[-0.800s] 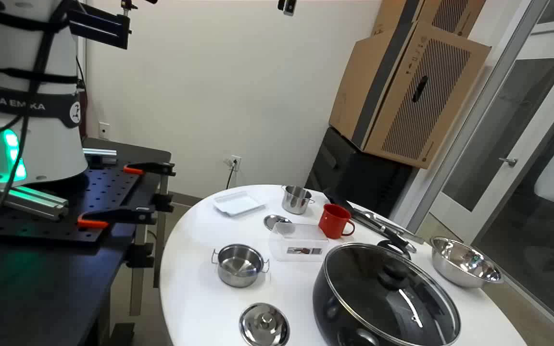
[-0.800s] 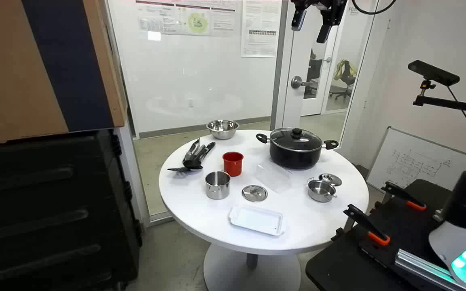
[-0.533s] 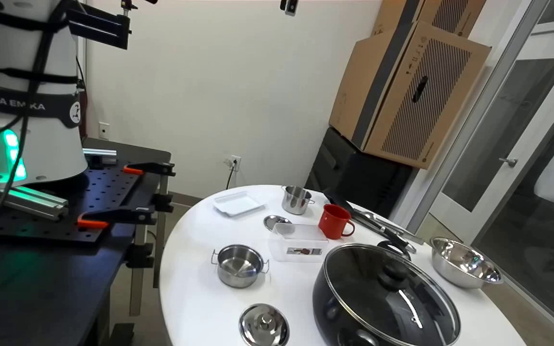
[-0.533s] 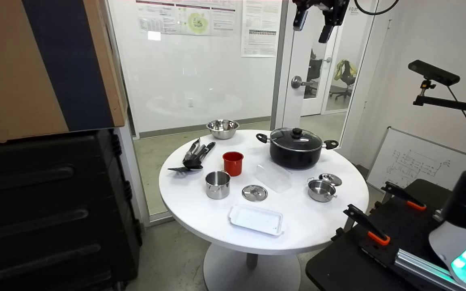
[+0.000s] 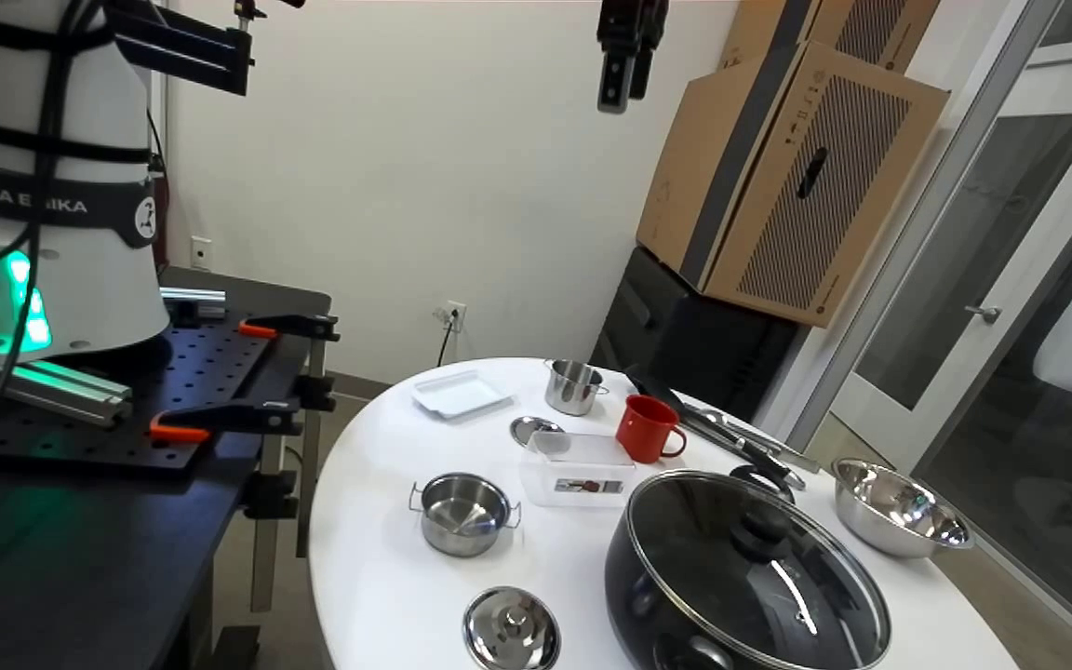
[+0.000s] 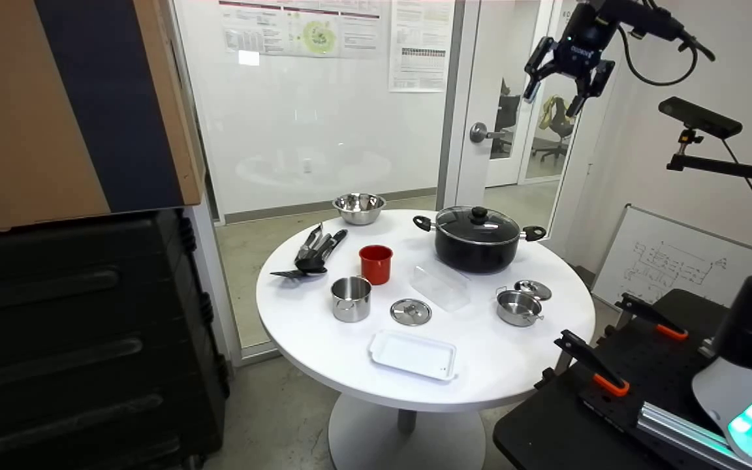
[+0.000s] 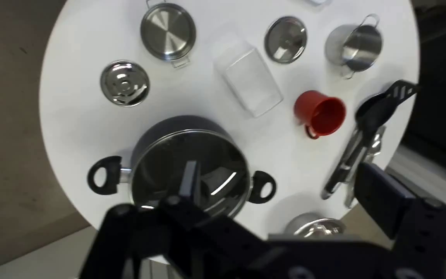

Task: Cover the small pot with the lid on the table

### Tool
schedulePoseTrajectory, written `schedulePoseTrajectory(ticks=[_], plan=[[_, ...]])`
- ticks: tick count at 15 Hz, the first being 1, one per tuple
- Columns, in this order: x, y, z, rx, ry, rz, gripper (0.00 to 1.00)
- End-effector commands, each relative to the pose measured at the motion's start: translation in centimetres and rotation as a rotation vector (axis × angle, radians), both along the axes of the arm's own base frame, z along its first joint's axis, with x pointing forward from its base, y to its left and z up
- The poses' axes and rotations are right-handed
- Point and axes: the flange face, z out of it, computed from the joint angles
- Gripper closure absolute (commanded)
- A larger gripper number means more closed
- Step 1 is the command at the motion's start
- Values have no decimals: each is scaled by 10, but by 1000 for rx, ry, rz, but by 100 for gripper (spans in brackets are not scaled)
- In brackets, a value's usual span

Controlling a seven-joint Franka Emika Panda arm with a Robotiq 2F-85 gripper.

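Observation:
The small pot (image 5: 463, 532) is a low steel pot with wire handles, upright and uncovered on the white table. It also shows in an exterior view (image 6: 518, 312) and the wrist view (image 7: 168, 33). A steel lid (image 5: 510, 636) with a knob lies flat beside it, also seen in the wrist view as a shiny lid (image 7: 125, 83). A second similar steel lid (image 6: 411, 312) lies near the taller steel pot. My gripper (image 6: 552, 101) is high above the table, its fingers spread wide with nothing between them; the wrist view shows the gripper (image 7: 280, 168) over the black pot's side.
A big black pot (image 5: 629, 586) with a glass lid stands beside the steel lid. A clear plastic box (image 5: 587, 479), red mug (image 5: 645, 430), taller steel pot (image 6: 351, 301), white tray (image 6: 414, 356), black utensils (image 6: 314, 254) and wider steel bowl (image 6: 359, 210) share the table.
My gripper has moved lower and to the right in both exterior views, so more of it shows. It stays open. The things on the table have not moved.

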Motion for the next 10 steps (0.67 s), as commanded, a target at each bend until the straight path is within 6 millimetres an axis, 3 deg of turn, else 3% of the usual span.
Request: schedulePoseTrajectory(ticks=[1,5,6,7,10], plan=[[8,-43,-66,-60,47,-174,0],[21,-70,-136,-136,146,-331,0],[25,-65,-145,-124,192,-361,0],[9,-66,-130,-109,149,-305,0],[19,-64,-151,-108,201,-343,0]])
